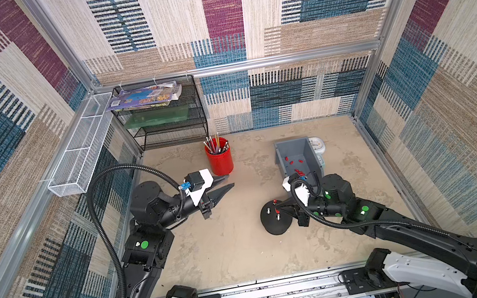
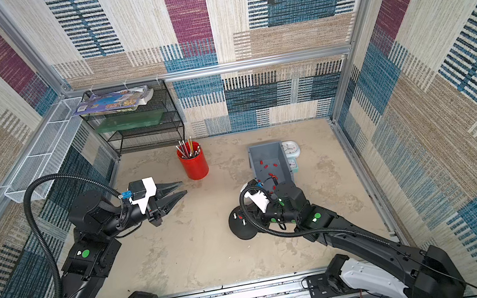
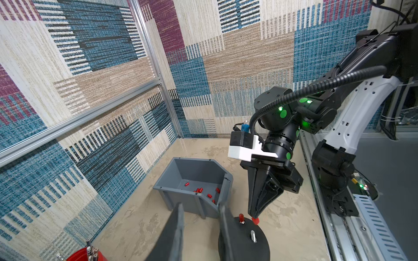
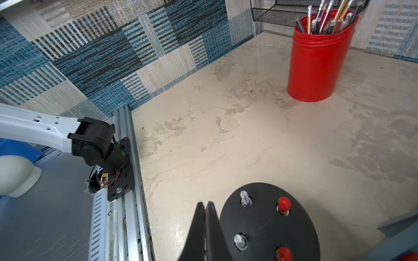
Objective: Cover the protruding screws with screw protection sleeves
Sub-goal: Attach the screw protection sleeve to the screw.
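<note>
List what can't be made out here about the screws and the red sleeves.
Held sleeve: the left wrist view shows only its end below the shut right gripper, which hides the rest.
Black dome: left wrist view, a finger of the left gripper covers part; only two screws show.
Loose sleeves in the grey bin: both top views, the right arm's camera mount covers the near end, so no count there.
</note>
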